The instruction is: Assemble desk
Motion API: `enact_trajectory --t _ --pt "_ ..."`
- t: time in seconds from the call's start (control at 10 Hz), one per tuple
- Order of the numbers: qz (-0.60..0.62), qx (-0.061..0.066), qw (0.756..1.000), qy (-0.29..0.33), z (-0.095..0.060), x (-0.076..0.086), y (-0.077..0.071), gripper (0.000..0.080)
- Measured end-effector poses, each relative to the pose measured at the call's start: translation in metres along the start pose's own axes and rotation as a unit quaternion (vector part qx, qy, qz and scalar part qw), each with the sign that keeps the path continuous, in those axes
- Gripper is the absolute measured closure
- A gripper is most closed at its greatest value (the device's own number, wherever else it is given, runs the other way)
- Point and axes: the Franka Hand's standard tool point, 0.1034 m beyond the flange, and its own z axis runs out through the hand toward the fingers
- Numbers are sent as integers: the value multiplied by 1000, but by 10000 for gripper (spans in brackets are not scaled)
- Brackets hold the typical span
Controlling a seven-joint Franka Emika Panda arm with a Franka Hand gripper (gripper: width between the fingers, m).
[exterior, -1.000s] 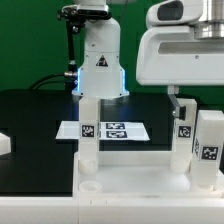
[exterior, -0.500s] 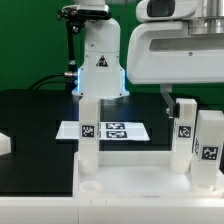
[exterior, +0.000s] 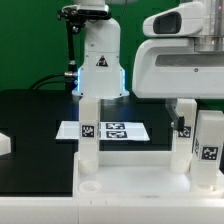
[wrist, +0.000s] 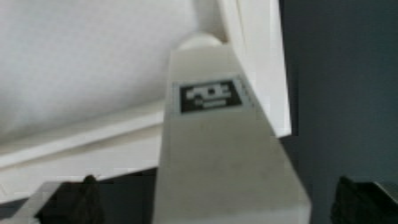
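At the far corner of the desk top (exterior: 130, 168), on the exterior view's right, the right leg (exterior: 183, 135) stands upright: a short square white post with a black-and-white tag (wrist: 210, 95) on one face. Its foot already stands in a corner socket. Judged by its look, the leg is stiff, light moulded plastic with smooth, rather slippery faces. It should be taken on two opposite flat sides, near mid-height and squarely, so that it neither twists nor tips. The gripper (exterior: 178, 112) hangs over the spare leg beside it, released and spread wide. In the wrist view its two dark fingertips (wrist: 71, 196) stand on either side of that spare leg, apart from it and grasping nothing. A left leg (exterior: 88, 130) stands upright at the opposite far corner, and the spare leg (exterior: 208, 140) stands just beside the right one. An empty round socket (exterior: 88, 184) shows at a near corner. Behind the desk, the marker board (exterior: 113, 130) lies flat on the black table (exterior: 30, 110).
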Motion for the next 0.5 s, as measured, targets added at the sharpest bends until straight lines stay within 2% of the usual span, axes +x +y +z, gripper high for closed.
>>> enact_trajectory --t 0.1,0.2,0.3,0.4,0.5 --pt "8 0 1000 2 0 1 0 150" --pt "9 0 1000 2 0 1 1 265" --pt "30 0 1000 1 1 1 1 265" --pt "78 1 997 1 1 1 0 449" --pt "112 0 994 1 1 1 1 515"
